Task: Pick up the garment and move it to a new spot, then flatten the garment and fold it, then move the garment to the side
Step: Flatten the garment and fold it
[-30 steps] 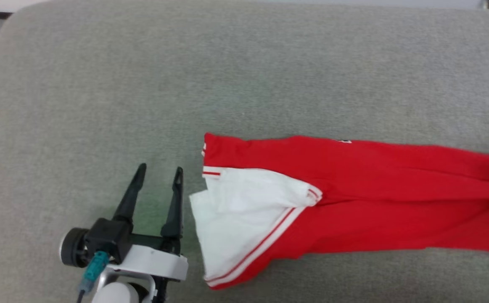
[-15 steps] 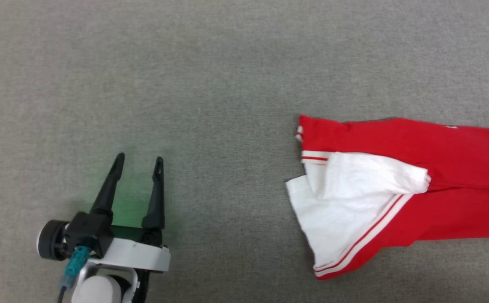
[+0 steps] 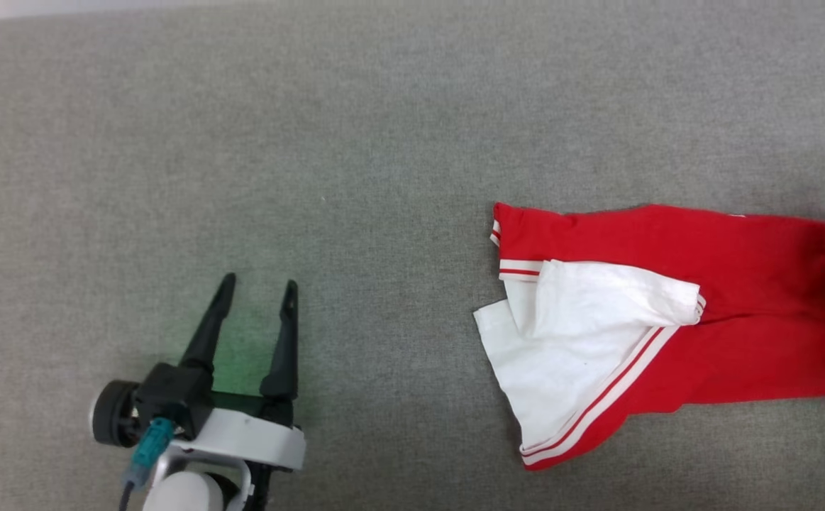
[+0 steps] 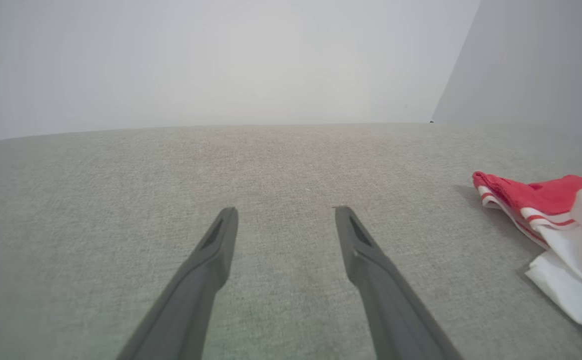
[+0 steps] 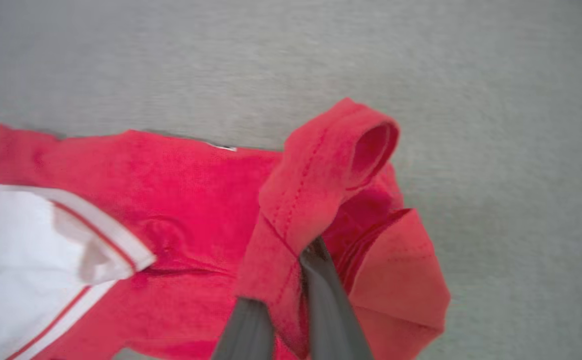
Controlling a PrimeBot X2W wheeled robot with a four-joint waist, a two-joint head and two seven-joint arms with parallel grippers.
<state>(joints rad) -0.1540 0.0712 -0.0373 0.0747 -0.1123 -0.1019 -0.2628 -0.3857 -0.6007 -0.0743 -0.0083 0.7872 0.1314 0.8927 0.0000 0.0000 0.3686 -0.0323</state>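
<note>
While right gripper jaws tight on a hem of the garment — left gripper jaws apart, wide cushion around.

Soft, even light is falling on the grey surface, with no glare showing. A faint green tint is lying on it under the left gripper. The garment is blurring at the head view's right edge and casting only a thin, soft shadow. In the left wrist view the wall is washing out pale. The right wrist view is smearing all over, the right gripper looking soft and unfocused.
</note>
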